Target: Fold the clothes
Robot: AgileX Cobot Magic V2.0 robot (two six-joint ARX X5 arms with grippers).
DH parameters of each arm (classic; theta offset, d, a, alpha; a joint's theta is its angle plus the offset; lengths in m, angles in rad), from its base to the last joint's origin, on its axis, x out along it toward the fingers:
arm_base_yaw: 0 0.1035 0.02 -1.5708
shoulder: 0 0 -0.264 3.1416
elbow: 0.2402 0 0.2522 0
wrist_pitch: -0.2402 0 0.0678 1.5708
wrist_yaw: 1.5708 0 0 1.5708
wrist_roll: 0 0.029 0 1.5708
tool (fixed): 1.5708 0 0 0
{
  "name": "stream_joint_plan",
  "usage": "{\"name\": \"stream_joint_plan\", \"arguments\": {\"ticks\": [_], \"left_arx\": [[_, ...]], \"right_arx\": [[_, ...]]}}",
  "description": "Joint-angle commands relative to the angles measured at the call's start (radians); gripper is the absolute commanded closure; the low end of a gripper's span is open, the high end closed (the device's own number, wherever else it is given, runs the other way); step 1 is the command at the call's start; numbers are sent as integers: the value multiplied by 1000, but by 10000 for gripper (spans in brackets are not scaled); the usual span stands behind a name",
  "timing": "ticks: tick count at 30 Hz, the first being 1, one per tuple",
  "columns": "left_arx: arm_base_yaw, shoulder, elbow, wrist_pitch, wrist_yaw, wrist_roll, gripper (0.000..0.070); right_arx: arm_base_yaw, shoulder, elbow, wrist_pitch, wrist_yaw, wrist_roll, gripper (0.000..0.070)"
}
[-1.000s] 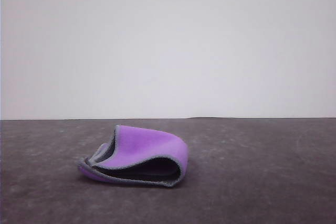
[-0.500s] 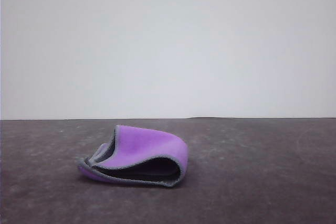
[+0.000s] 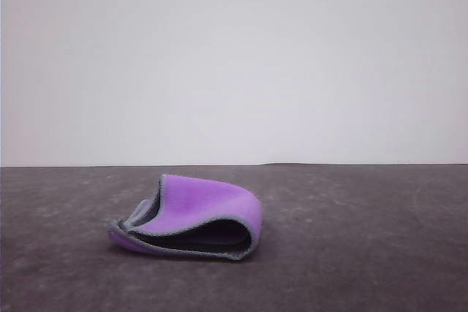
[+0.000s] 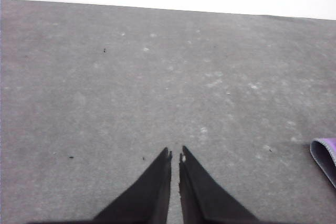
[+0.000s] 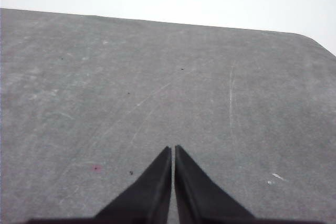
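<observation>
Purple cloth folded over on grey scratched tabletop, plain white wall behind. Left gripper and right gripper fingers closed, holding nothing.

1. No text, label, brand, number or sign can be read on the cloth.
2. The grey table carries only scuffs and specks, no writing.

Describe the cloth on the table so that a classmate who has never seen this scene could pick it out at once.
On the dark grey table before a plain white wall, look left of centre. There lies the cloth, loosely doubled over itself: bright purple outside, dark inside, with light grey stitched edging. It is the sole splash of colour on the surface.
</observation>
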Motion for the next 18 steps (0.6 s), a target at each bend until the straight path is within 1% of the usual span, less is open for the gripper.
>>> {"name": "stream_joint_plan", "arguments": {"ticks": [1, 18], "left_arx": [[2, -1, -13, -4, 0, -7, 684], [2, -1, -13, -4, 0, -7, 684]], "right_arx": [[-2, 0, -5, 11, 4, -5, 697], [-2, 0, -5, 11, 4, -5, 697]]}}
